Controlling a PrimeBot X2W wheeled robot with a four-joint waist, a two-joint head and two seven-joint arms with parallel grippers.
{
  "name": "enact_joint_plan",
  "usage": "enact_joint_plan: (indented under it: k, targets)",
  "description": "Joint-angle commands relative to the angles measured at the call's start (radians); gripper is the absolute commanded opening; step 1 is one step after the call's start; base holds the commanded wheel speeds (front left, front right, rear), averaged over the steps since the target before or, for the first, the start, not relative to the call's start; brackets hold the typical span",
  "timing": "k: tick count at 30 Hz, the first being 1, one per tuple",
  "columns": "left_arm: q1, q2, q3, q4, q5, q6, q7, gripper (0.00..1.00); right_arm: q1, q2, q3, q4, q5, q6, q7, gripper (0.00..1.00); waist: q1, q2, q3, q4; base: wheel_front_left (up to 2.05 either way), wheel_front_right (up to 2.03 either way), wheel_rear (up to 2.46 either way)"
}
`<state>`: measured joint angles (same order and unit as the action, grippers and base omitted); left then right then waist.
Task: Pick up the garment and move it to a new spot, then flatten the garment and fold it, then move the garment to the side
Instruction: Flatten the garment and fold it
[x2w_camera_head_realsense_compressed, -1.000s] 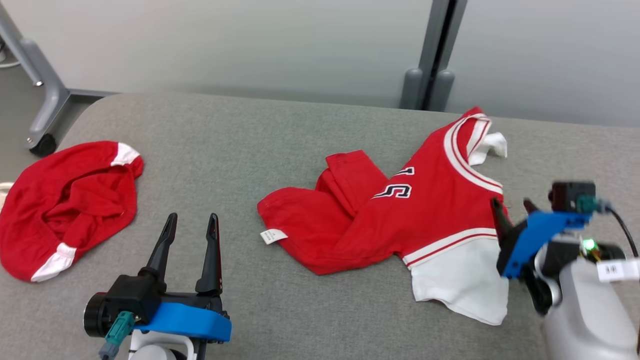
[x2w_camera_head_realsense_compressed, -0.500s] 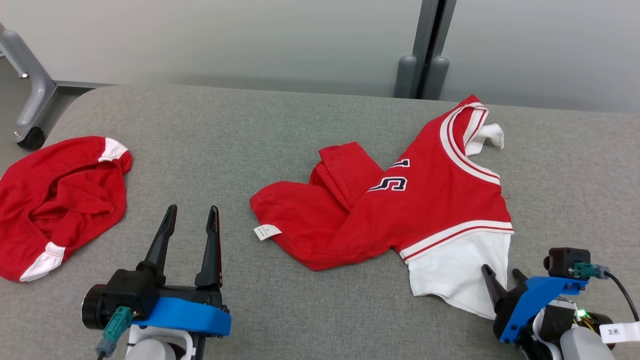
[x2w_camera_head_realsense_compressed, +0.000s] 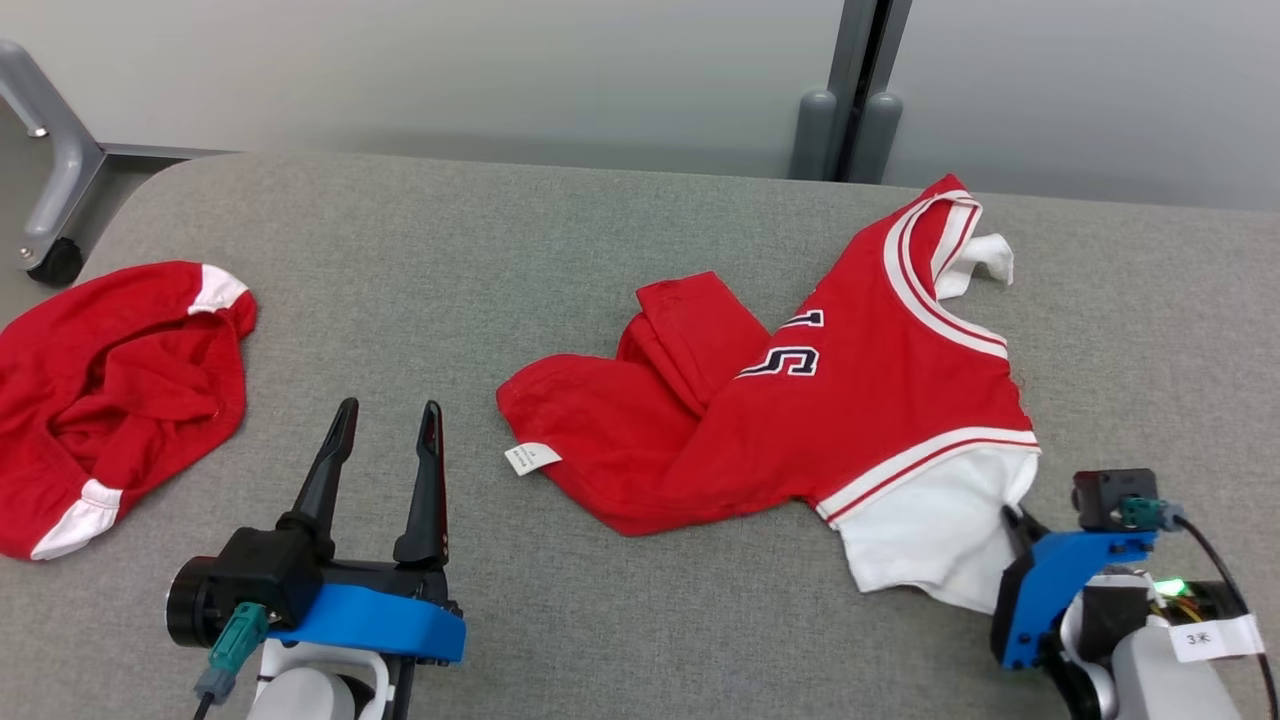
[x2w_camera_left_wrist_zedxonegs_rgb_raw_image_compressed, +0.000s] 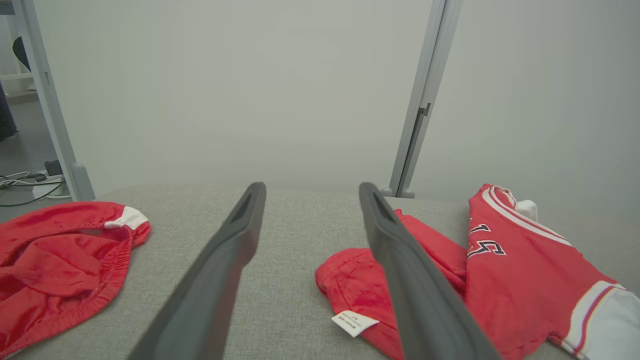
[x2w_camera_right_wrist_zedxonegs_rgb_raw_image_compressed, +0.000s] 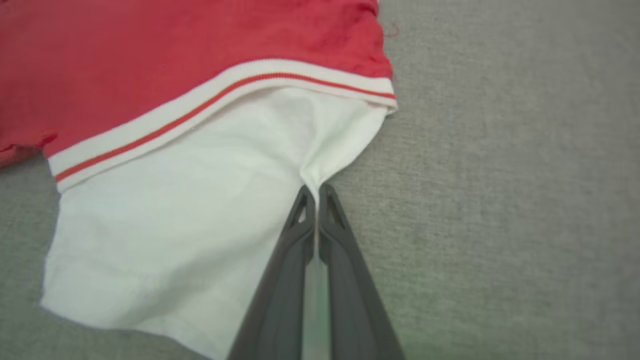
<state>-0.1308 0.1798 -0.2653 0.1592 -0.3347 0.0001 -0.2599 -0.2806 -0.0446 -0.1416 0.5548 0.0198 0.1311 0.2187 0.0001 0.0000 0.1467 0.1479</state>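
The garment (x2w_camera_head_realsense_compressed: 850, 400), a red jersey with white striped trim, lies crumpled on the grey desk (x2w_camera_head_realsense_compressed: 500, 250), right of centre in the head view. Its collar points toward the upper right and its red body bunches toward the middle of the frame. Navy-and-white lettering (x2w_camera_head_realsense_compressed: 785, 360) shows on its chest, and a small white label (x2w_camera_head_realsense_compressed: 532, 458) sticks out at its left edge. The white sleeve (x2w_camera_head_realsense_compressed: 920, 540) spreads toward the lower right of the frame.

The right end effector (x2w_camera_head_realsense_compressed: 1018, 520) sits at the lower right, its dark fingers reaching onto that sleeve. In the right wrist view the two fingers are pressed together at the right end effector (x2w_camera_right_wrist_zedxonegs_rgb_raw_image_compressed: 314, 189), clamped on a pinch of the white sleeve (x2w_camera_right_wrist_zedxonegs_rgb_raw_image_compressed: 175, 225). The cloth puckers into a small ridge just above the fingertips, with the garment (x2w_camera_right_wrist_zedxonegs_rgb_raw_image_compressed: 175, 60) filling the upper left.

The left end effector (x2w_camera_head_realsense_compressed: 388, 410) rests at the lower left of the head view with its fingers apart, gripping nothing and clear of the cloth. In the left wrist view the left end effector (x2w_camera_left_wrist_zedxonegs_rgb_raw_image_compressed: 312, 187) frames bare desk, and the garment (x2w_camera_left_wrist_zedxonegs_rgb_raw_image_compressed: 520, 270) lies to the right.

A second red cloth (x2w_camera_head_realsense_compressed: 110, 380) with white cuffs lies heaped at the left edge, well apart from the garment.
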Motion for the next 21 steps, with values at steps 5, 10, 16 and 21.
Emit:
enact_joint_plan:
  k: [5, 10, 16, 21]
  targets:
    - [-0.011, 0.0, 0.002, 0.0, -0.004, 0.004, -0.003, 1.0, 0.033, -0.031, -0.121, -0.111, -0.134, 0.0, -0.018, 0.0, -0.0001, 0.0, -0.012, -0.021, 0.0, 0.0, 0.0]
    - [-0.006, -0.002, 0.001, 0.002, -0.006, 0.008, -0.004, 1.0, 0.036, -0.058, -0.178, -0.164, -0.174, 0.0, -0.033, 0.0, -0.0001, 0.0, -0.019, -0.038, 0.0, 0.0, 0.0]
    - [0.01, 0.002, 0.004, 0.011, -0.01, 0.01, -0.004, 1.0, 0.059, -0.025, -0.22, -0.198, -0.121, 0.0, -0.04, 1.0, -0.0001, 0.0, -0.042, -0.059, 0.0, 0.0, 0.0]
    - [0.029, 0.008, 0.006, 0.02, -0.014, 0.013, -0.005, 1.0, 0.112, -0.009, -0.213, -0.255, -0.045, 0.0, -0.066, 1.0, -0.0001, 0.0, -0.069, -0.082, 0.0, 0.0, 0.0]
